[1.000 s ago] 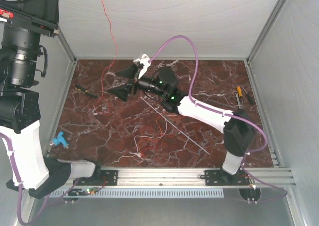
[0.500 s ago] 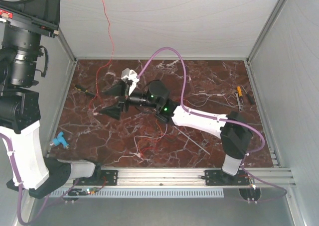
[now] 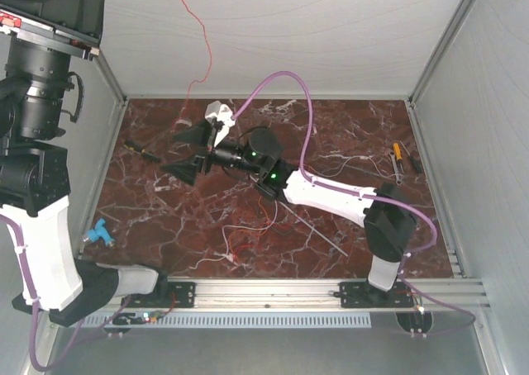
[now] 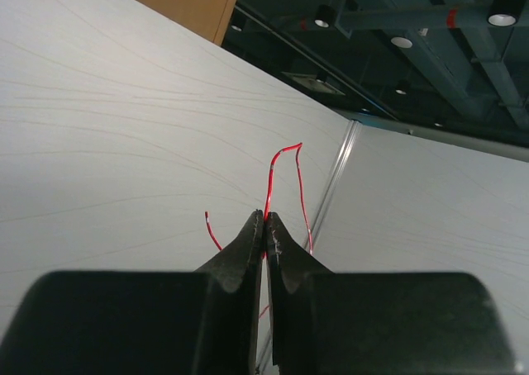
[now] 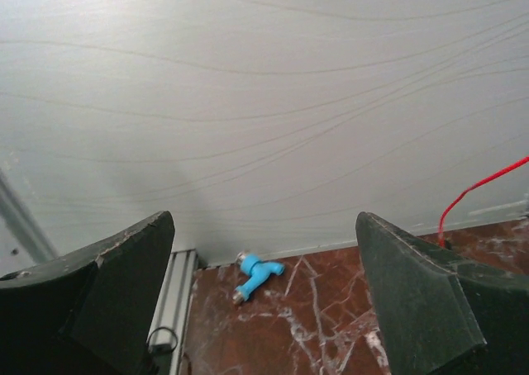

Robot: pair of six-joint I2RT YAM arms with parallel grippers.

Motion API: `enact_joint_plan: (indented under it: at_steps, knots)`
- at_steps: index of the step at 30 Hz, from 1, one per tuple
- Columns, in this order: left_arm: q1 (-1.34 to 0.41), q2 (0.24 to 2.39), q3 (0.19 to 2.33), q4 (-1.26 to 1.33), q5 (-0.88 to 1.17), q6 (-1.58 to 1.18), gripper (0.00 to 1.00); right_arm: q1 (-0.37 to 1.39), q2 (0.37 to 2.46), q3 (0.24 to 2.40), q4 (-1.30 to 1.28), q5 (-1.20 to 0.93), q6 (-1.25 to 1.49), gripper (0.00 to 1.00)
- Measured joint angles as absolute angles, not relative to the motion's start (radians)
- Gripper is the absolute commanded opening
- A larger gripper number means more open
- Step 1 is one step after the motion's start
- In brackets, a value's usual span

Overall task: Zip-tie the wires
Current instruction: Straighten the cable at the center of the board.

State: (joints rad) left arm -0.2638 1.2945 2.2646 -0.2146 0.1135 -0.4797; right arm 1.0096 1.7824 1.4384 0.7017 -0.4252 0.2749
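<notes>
Left wrist, left fingers (image 4: 235,255) pinching wires (image 4: 269,177)

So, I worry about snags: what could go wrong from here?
The left gripper pinches a red wire at its very tips, high up; it could slip out. The open right gripper may miss so thin a strand. The zip tie lies partly under the right arm, awkward to reach.

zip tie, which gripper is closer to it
Right. The right gripper is over the table left of the zip tie; the left gripper is raised high, pinching a red wire.
</notes>
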Motion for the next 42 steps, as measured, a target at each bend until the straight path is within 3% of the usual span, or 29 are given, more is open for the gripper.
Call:
enact_joint_plan:
  at_steps: [16,22,42]
  knots:
    - [-0.264,1.316,2.265,-0.199,0.134,-0.517,0.0,0.966,1.836,1.42,0.748,-0.257,0.276,0.84]
    - [-0.264,1.322,2.265,-0.179,0.152,-0.536,0.0,0.966,1.836,1.406,0.75,-0.252,0.279,0.61]
    - [-0.264,1.33,2.249,-0.162,0.17,-0.543,0.0,0.986,1.784,1.355,0.787,-0.418,0.312,0.6]
